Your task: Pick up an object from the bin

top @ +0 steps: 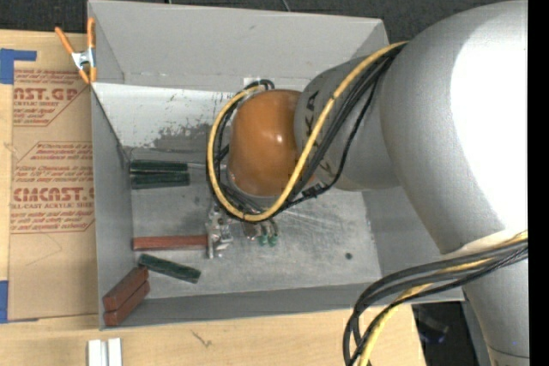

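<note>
Gripper at red bar's end

Gripper (220,237) sits low in bin (334,263), mid-floor, at right end of red bar (167,243). Grip state: can't tell. Green bar (159,176) lies farther back, another green bar (171,268) nearer. Brown block (126,291) in near-left corner.

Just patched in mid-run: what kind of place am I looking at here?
Likely a robotics lab's bin-picking test cell: a cabled robot arm reaches into a grey metal bin holding a few loose pieces, like the brown block.

A dark green rectangular block (159,175) lies well apart from a dark green flat stick (170,268), which lies near a reddish-brown rectangular block (126,291).
</note>
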Tool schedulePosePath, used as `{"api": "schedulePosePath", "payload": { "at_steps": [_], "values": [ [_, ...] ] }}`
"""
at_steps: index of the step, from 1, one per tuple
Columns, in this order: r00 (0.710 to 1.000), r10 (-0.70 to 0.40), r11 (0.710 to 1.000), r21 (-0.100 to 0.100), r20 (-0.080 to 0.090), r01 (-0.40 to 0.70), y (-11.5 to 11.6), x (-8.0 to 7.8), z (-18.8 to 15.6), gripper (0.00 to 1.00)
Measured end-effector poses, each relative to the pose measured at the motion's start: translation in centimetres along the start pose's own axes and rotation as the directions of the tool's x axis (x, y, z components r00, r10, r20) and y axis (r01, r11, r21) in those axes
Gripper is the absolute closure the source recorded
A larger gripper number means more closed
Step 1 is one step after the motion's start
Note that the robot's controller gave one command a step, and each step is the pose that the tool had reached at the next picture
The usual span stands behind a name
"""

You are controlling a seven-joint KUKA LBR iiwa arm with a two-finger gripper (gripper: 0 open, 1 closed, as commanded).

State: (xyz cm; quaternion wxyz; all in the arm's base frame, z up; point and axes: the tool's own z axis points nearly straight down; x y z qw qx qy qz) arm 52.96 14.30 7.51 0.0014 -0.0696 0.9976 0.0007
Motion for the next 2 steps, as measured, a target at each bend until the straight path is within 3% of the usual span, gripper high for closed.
{"api": "schedulePosePath", "payload": {
  "at_steps": [1, 2],
  "values": [
    [1.0, 0.0, 1.0, 0.0, 0.0, 0.0, 0.0, 0.0, 0.0, 1.0],
    [0.999, 0.046, 0.999, 0.0, -0.001, -0.046, -1.3, 1.2, -13.5, 1.0]
  ]
}}
